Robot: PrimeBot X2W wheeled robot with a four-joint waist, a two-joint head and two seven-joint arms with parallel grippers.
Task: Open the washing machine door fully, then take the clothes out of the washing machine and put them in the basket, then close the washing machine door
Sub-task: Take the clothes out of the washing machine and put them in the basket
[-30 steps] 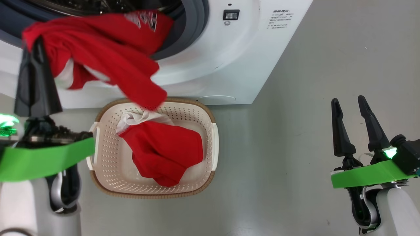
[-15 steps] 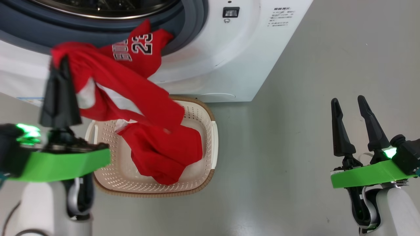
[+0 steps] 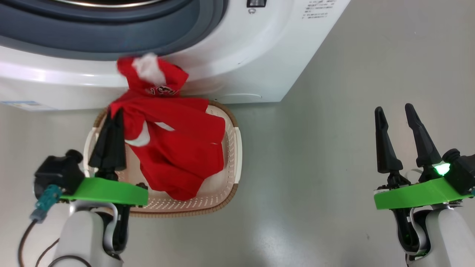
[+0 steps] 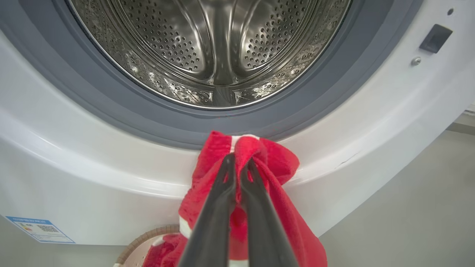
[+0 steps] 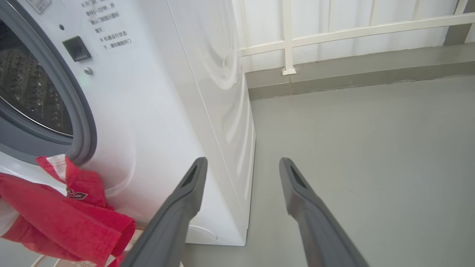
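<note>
My left gripper (image 3: pixel 113 115) is shut on a red garment of the clothes (image 3: pixel 178 122), which hangs over the cream basket (image 3: pixel 219 187). The garment's upper end, with a white patch, rests against the washing machine (image 3: pixel 237 48) front just below the grey ring. More red cloth (image 3: pixel 174 174) lies in the basket. In the left wrist view the closed fingertips (image 4: pixel 227 167) pinch the red fabric (image 4: pixel 274 163) below the steel drum (image 4: pixel 215 48), where no cloth shows. My right gripper (image 3: pixel 395 111) stands open over the floor, far right of the basket. The washing machine door is out of view.
The basket sits on the grey floor (image 3: pixel 315 167) right against the machine's front. A cable trails by my left arm (image 3: pixel 26 237). In the right wrist view, past the open right gripper (image 5: pixel 241 165), a low kerb and white railing (image 5: pixel 289 40) close the floor behind the machine.
The left gripper has drawn the red garment out of the drum mouth, down and towards the basket. The head camera has shifted slightly. The right arm has stayed still.
</note>
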